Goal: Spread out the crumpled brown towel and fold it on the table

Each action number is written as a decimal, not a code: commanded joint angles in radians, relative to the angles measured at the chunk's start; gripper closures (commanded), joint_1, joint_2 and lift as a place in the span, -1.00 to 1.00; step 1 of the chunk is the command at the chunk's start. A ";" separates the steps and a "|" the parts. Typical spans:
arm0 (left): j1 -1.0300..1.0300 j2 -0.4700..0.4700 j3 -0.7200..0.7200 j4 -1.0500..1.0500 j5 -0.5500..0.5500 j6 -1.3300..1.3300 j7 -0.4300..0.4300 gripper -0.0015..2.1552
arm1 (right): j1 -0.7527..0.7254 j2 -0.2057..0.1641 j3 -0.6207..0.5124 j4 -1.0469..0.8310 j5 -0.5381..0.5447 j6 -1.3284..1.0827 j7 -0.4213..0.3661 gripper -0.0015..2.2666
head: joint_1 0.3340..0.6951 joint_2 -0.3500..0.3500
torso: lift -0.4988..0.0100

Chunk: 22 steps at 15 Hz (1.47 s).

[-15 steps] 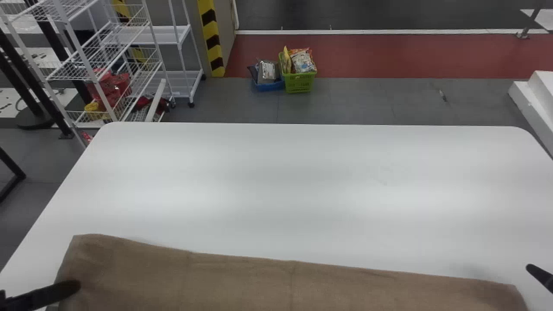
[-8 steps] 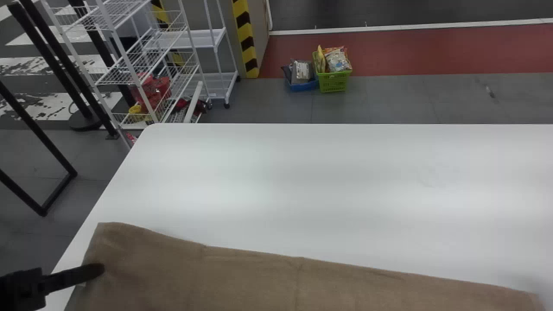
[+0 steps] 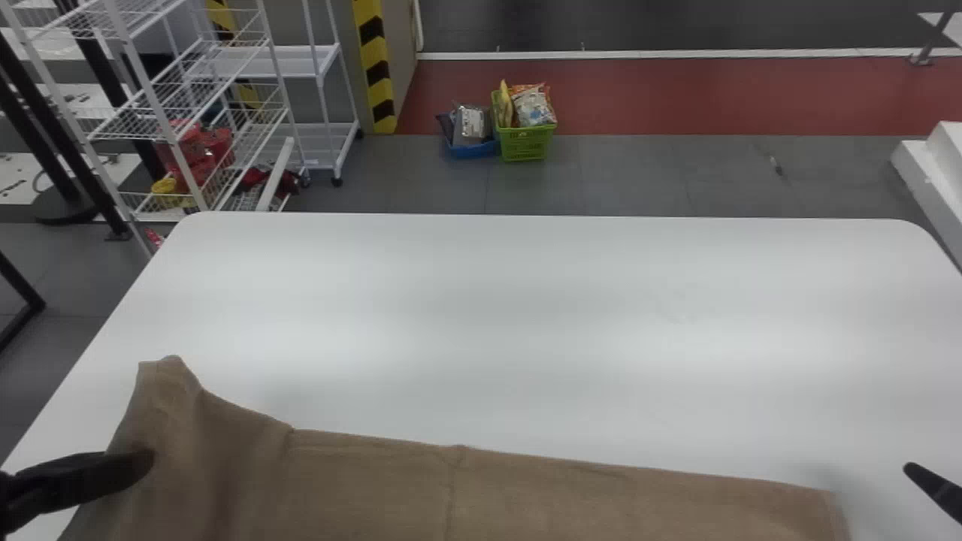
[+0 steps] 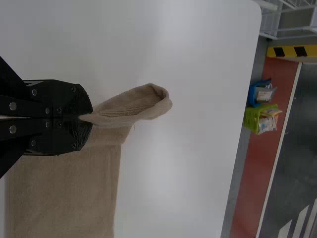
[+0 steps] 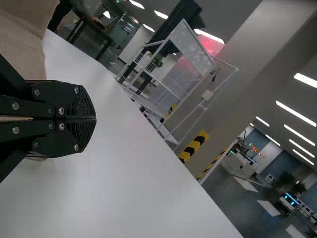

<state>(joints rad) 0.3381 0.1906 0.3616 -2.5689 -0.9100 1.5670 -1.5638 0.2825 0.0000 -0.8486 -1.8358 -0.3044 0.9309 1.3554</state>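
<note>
Towel (image 3: 451,500) lies wide across the near part of the table (image 3: 526,300), one end by the left edge, the other short of the right edge. Left gripper (image 3: 143,461) is at the towel's left end, tips clamped on it; the wrist view has cloth pinched right at the tips, with a loose open loop sticking out past them. Far left corner of the towel bunches up into a peak, rest of its far side runs fairly straight, with a crease across. Right gripper (image 3: 912,470) is over the table off the towel's right end, not touching it, fingers together. Green basket (image 3: 524,144) and blue basket (image 3: 473,150) sit on the floor beyond the far edge, wire rack past the far left corner.
</note>
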 commanded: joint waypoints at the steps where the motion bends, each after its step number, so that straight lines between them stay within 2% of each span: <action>1: 0.024 0.006 -0.063 -0.051 -0.047 0.004 -0.017 0.26 | -0.002 0.001 -0.003 0.017 -0.004 -0.011 -0.001 0.00 | 1.00 -0.02 | 0.46; 4: 0.044 -0.002 -0.132 -0.102 -0.035 0.004 -0.017 0.26 | -0.005 0.001 0.008 0.053 -0.004 -0.051 -0.004 0.00 | 1.00 -0.14 | 0.46; 8: 0.022 -0.020 -0.277 -0.106 -0.024 0.004 -0.017 0.26 | -0.006 0.001 0.031 0.059 -0.004 -0.066 -0.013 0.00 | 1.00 -0.42 | 0.46; 13: -0.033 -0.105 -0.374 -0.096 -0.020 0.004 -0.017 0.26 | -0.006 0.001 0.060 0.070 0.001 -0.094 -0.016 0.00 | 1.00 -0.75 | 0.46; 16: -0.011 -0.146 -0.448 -0.096 -0.040 0.004 -0.017 0.26 | -0.006 0.001 0.079 0.089 0.004 -0.122 -0.022 0.00 | 1.00 -0.82 | 0.46; 19: 0.048 -0.135 -0.517 -0.088 -0.046 0.004 -0.017 0.26 | -0.008 0.001 0.088 0.098 0.002 -0.137 -0.025 0.00 | 1.00 -0.98 | 0.46; 22: 0.062 -0.146 -0.560 -0.085 -0.076 0.004 -0.017 0.26 | -0.022 0.001 0.097 0.128 0.007 -0.158 -0.027 0.00 | 1.00 -1.00 | 0.46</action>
<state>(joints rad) 0.3985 0.0528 -0.1821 -2.6557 -0.9773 1.5670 -1.5708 0.2680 0.0000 -0.7561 -1.7238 -0.3018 0.7837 1.3284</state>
